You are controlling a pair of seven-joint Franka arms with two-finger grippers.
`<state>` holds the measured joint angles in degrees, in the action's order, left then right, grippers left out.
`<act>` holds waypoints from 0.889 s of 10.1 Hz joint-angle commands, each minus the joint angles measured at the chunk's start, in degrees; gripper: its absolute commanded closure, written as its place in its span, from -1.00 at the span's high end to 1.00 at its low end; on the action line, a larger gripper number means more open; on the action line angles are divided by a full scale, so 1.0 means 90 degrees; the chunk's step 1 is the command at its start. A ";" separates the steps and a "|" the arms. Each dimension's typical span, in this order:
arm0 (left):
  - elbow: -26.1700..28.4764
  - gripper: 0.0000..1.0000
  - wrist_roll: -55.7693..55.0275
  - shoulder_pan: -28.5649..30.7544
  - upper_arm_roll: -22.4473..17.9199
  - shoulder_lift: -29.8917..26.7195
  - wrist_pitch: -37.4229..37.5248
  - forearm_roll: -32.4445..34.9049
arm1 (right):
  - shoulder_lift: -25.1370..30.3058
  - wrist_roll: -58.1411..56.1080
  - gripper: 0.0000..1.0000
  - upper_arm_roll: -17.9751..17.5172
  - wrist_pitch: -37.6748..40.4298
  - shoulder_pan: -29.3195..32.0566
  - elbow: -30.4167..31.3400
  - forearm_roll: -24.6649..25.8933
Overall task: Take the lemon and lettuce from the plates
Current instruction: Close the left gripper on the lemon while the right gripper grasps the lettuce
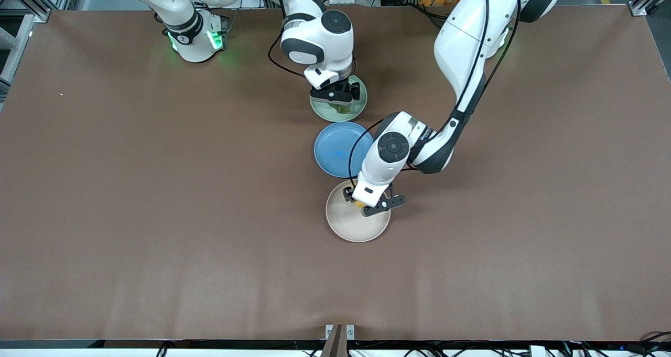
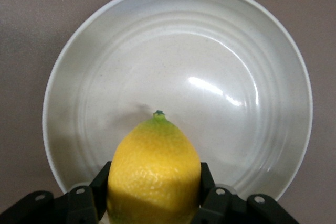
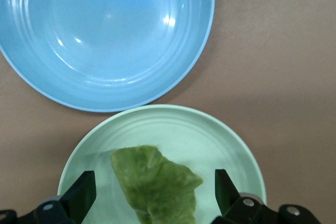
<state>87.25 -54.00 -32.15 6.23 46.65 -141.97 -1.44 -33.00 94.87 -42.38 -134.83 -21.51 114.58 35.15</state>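
Three plates lying in a row down the middle of the table, each arm reaching over one end plate.

Taking the blue plate as the clock's centre in the front view, the mint plate is sitting at twelve, farthest from that camera, with the lettuce lying in it under the right gripper; the beige plate is sitting at six, nearest, with the lemon over it in the left gripper.

Bright, even overhead light, all three views pretty sharp. Soft arm shadows on the desk, glare streaks on the beige plate and blue plate, green glow near the desk's top edge.
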 commanded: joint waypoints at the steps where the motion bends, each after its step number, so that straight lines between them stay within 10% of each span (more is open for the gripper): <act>1: -0.0095 -0.61 -0.0181 -0.0012 -0.0086 0.0051 -0.0066 0.0189 | -0.0385 0.0668 1.00 -0.0076 -0.0165 -0.0032 -0.0123 0.0615; 3: -0.0105 -1.00 -0.0171 0.0046 -0.0106 -0.0172 -0.0056 0.0198 | -0.0513 0.0816 1.00 -0.0076 -0.0175 -0.0100 -0.0124 0.0792; 9: -0.0105 -1.00 0.0236 0.0933 -0.0077 -0.1646 0.1064 0.0208 | -0.0669 0.1030 1.00 -0.0076 -0.0175 -0.0305 -0.0114 0.0976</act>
<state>84.73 -53.40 -26.07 5.11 36.06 -135.47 -1.00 -37.35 101.17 -42.61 -136.55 -23.85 114.52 40.96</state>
